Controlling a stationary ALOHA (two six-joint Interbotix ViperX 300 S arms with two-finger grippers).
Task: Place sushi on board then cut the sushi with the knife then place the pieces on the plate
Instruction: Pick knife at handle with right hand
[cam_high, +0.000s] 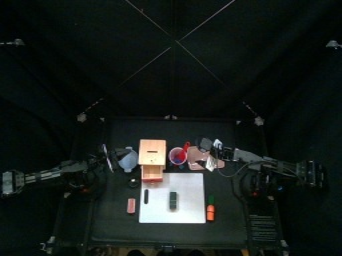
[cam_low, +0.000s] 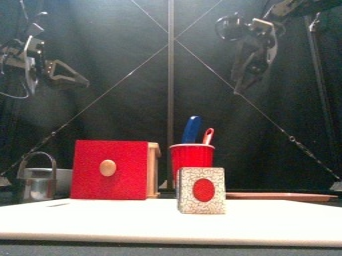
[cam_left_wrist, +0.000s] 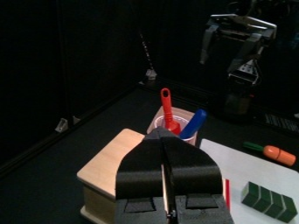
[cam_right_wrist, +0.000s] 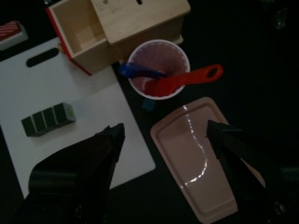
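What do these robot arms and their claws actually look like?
Both arms are black and jointed, built of slim segments. The left arm and the right arm each end in a two-jaw gripper. Seen close, the left gripper has broad matte-black jaws narrowing to the tips; the right gripper has the same. From the front, pale metal parts show above the jaws.

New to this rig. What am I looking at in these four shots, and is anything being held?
A two-armed robot works at a small table. One shot looks down from overhead, one level from the table's front edge, two from wrist cameras. On the table: a white cutting board carrying a dark green sushi roll, a wooden box, a red cup with toy knives, a pink tray. Nothing is held: left claw shut and empty, right claw open, both raised above the table.
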